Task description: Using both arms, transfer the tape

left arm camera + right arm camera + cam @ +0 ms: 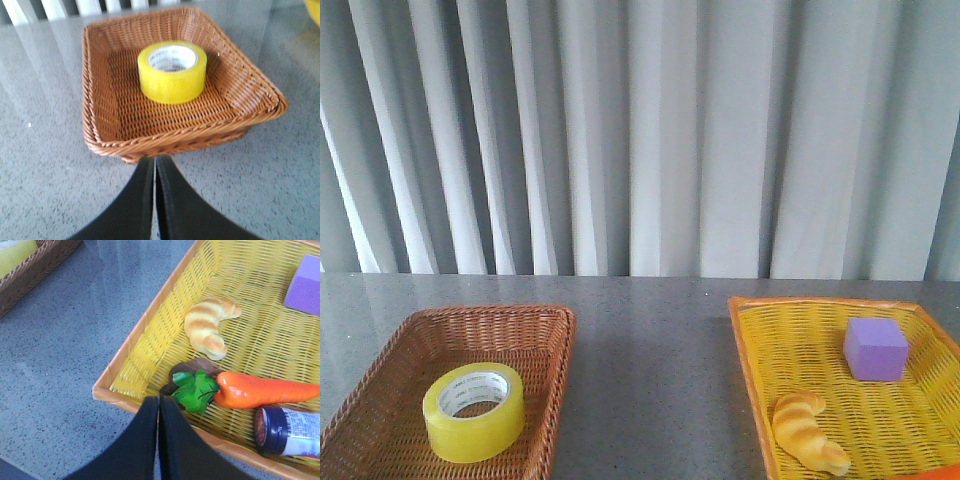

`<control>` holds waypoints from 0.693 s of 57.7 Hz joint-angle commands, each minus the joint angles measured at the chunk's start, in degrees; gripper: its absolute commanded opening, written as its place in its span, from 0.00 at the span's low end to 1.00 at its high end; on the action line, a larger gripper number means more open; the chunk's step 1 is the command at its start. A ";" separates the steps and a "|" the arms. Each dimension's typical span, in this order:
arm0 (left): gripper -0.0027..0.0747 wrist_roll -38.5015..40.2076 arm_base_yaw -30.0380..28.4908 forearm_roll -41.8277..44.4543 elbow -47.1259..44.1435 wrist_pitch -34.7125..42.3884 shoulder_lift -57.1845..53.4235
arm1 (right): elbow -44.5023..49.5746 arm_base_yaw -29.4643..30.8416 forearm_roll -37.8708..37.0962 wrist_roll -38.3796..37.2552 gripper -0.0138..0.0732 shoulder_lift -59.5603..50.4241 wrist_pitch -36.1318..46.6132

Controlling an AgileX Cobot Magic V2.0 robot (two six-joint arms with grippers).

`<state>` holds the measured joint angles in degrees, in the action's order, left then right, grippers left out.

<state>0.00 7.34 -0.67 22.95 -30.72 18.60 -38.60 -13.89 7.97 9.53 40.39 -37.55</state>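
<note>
Wrist views — left tool (pixel 154 165), right tool (pixel 158 405) seemingly pressed together, empty.

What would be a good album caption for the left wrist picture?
Closed left end effector hovers before a brown wicker basket holding the yellow tape roll.

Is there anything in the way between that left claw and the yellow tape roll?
Only the brown basket's near wall. The tape lies flat inside it, and the left gripper, shut, sits just outside that wall, so it would have to go over.
</note>
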 commanded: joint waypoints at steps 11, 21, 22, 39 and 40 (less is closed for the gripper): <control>0.03 0.89 -2.65 -0.15 -14.66 18.51 -16.11 | -1.54 0.44 0.22 0.05 0.15 -0.17 3.15; 0.03 1.02 -4.40 -0.25 -20.47 23.83 -20.07 | -1.54 0.44 0.22 0.05 0.15 -0.17 3.04; 0.03 1.27 -4.45 -0.25 -20.93 24.60 -20.07 | -1.54 0.44 0.22 0.05 0.15 -0.17 3.10; 0.03 4.35 -4.45 0.67 -23.95 29.83 -20.20 | -1.54 0.44 0.22 0.05 0.15 -0.17 3.13; 0.03 4.35 -4.45 0.67 -23.95 29.83 -20.20 | -1.54 0.44 0.22 0.05 0.15 -0.17 3.13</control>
<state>3.49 2.95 0.00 -1.38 -5.66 -0.62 -38.60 -13.89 7.97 9.53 40.39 -37.96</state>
